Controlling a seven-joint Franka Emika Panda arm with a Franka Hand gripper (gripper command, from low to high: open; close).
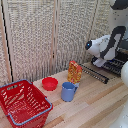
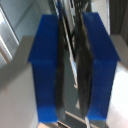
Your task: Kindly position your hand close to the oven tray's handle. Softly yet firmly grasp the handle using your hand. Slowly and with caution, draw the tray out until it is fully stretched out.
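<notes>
The white arm is over at the exterior view's right, reaching into the dark oven point(image 1: 119, 62), whose door point(image 1: 95, 73) hangs open. In the wrist view, the hand point(image 2: 74, 70) has its blue fingers point(image 2: 47, 70) nearly closed with a thin metal bar of the oven tray point(image 2: 75, 55) pinched between them. Red basket point(image 1: 22, 102), red bowl point(image 1: 49, 83) and blue cup point(image 1: 68, 91) sit on the wooden table point(image 1: 95, 107)
</notes>
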